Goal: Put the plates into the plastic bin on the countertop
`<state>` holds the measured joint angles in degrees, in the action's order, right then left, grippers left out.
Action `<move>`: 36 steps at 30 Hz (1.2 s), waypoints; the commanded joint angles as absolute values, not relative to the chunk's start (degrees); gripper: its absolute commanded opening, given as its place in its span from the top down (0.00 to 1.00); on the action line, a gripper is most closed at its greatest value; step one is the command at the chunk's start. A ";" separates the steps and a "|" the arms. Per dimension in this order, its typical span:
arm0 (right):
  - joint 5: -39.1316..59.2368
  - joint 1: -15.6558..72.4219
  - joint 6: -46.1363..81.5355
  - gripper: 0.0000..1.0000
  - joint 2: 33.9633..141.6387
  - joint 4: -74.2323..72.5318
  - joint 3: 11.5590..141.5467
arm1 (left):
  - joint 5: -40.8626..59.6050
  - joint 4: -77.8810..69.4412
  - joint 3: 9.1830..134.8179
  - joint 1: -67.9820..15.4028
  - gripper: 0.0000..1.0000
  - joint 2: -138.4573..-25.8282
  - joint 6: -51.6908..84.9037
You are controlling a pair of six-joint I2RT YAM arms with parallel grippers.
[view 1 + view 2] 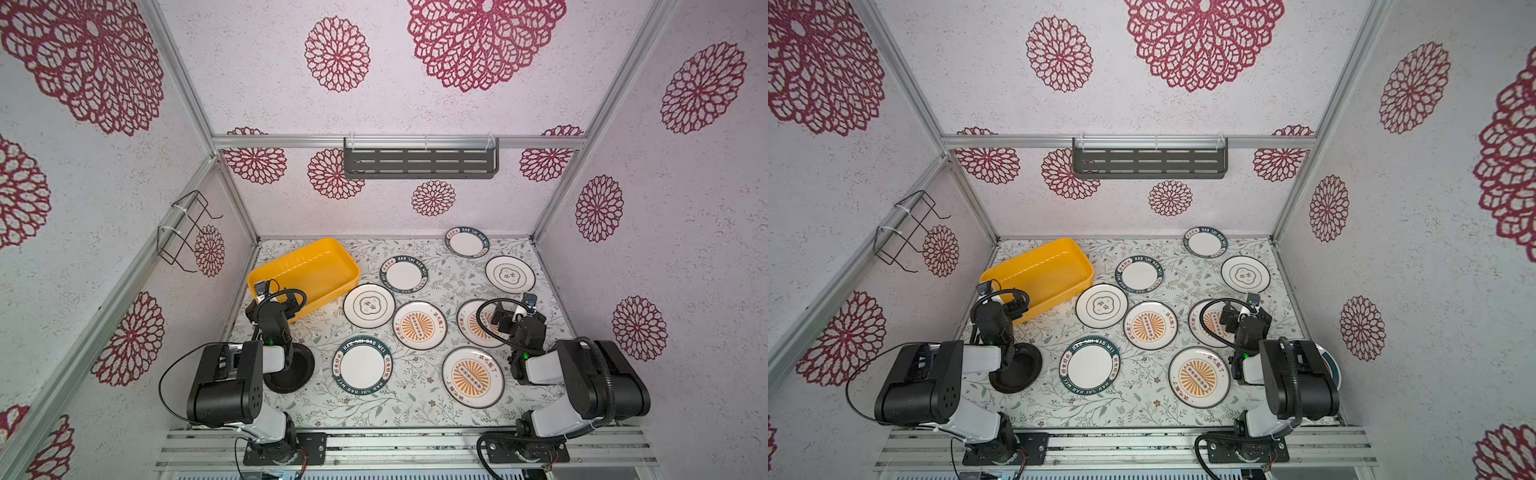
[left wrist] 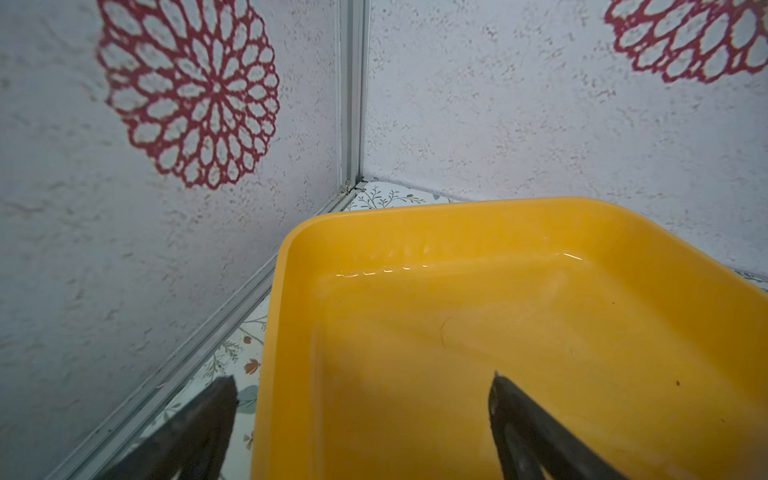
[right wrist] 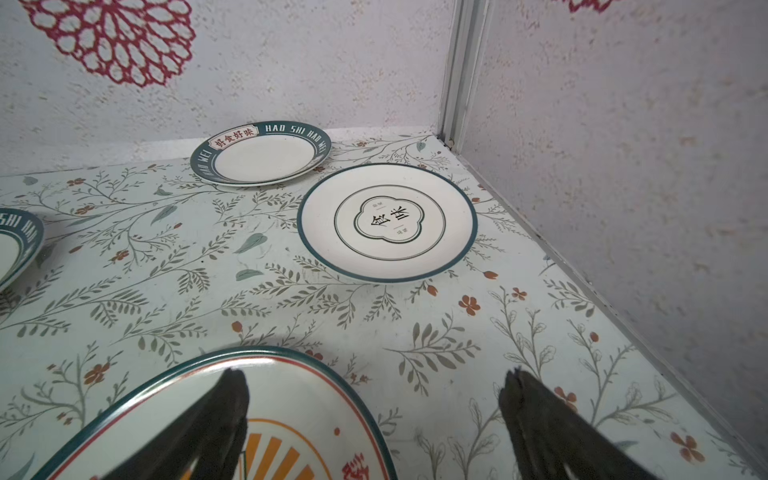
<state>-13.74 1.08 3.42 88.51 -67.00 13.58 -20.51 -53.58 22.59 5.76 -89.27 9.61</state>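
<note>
The yellow plastic bin [image 1: 305, 270] [image 2: 498, 332] stands empty at the back left of the countertop [image 1: 415, 399]. My left gripper [image 1: 286, 297] [image 2: 361, 378] hangs open over the bin's near corner, holding nothing. Several plates lie flat and apart: teal-rimmed ones [image 1: 404, 274] [image 1: 362, 365] [image 3: 259, 156], flower-outline ones [image 1: 369, 305] [image 3: 388, 222], sunburst ones [image 1: 419, 325] [image 1: 473, 377]. A black plate [image 1: 291, 370] is partly hidden under the left arm. My right gripper [image 1: 505, 311] [image 3: 374, 376] is open above the right edge of a sunburst plate [image 3: 299, 399].
A grey slotted shelf [image 1: 419, 163] hangs on the back wall and a black wire rack [image 1: 185, 232] on the left wall. Walls close the counter on three sides. A plate edge [image 1: 1331, 361] shows behind the right arm.
</note>
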 commanded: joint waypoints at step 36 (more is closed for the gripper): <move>-13.40 1.49 1.76 0.01 81.62 -60.90 16.00 | -21.23 -49.48 23.19 3.68 0.03 -83.99 6.52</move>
<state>-13.65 1.13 3.29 86.48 -64.47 13.67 -20.53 -52.14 22.57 5.17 -88.09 8.82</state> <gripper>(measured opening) 0.989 0.972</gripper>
